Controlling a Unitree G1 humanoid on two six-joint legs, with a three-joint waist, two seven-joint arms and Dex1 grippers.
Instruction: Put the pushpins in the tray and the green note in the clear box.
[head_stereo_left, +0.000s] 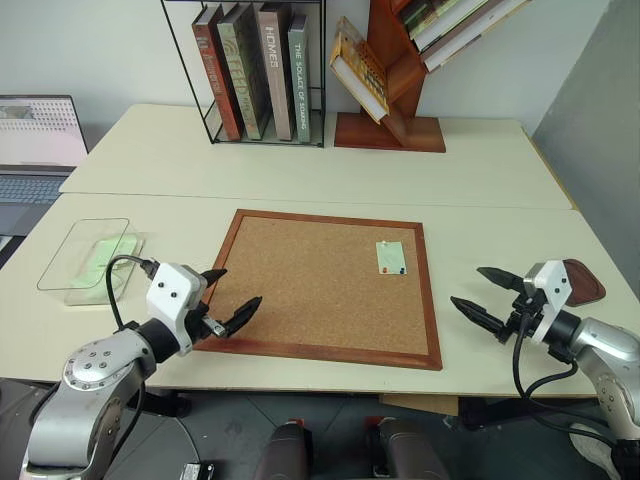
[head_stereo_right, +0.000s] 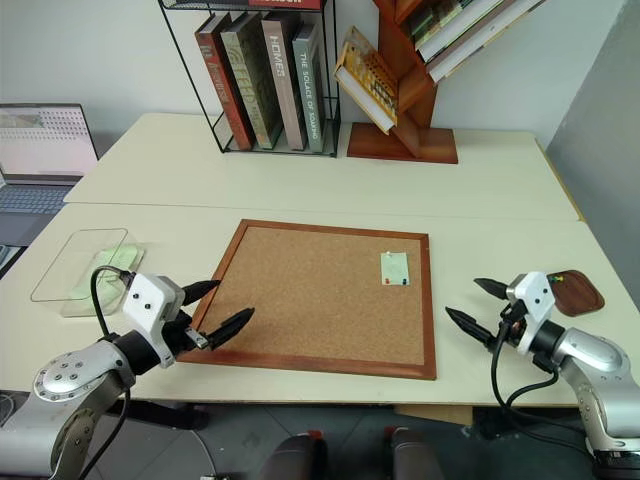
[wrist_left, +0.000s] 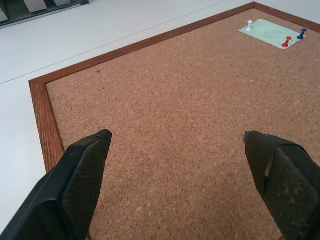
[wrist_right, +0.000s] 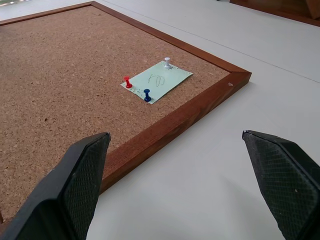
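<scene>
A: Head views first. Wood-framed corkboard (head_stereo_left: 325, 290) lies flat mid-desk. The green note (head_stereo_left: 391, 257) sits near its far right corner.

B: Wrist views add the pushpins. Right wrist shows a red pushpin (wrist_right: 127, 82), a blue pushpin (wrist_right: 147, 95) and a white pushpin (wrist_right: 168, 62), all stuck through the note. From the head they're just specks.

A: Clear box (head_stereo_left: 85, 254)?

B: Left side of the desk, well apart from the corkboard. Transparent, shallow, rounded corners. Something pale green shows inside or under it, can't tell which.

A: Tray (head_stereo_right: 574, 290)?

B: Right edge of the desk, dark reddish-brown, rounded. Tiny coloured specks on it in the right eye view, too small to name. In the left eye view the right arm hides part of it.

A: End effectors?

B: Left end effector (head_stereo_left: 232, 297) has its fingers spread wide, over the near left corner of the corkboard, gripping nothing. Right end effector (head_stereo_left: 488, 296) is spread wide too, over bare desk right of the corkboard frame.

A: Surface, room?

B: Smooth cream desk (head_stereo_left: 300, 170), a seam running across it. Wire rack of books (head_stereo_left: 262, 70) and a wooden slanted bookshelf (head_stereo_left: 400, 70) at the far side, laptop (head_stereo_left: 35, 150) at far left.
</scene>
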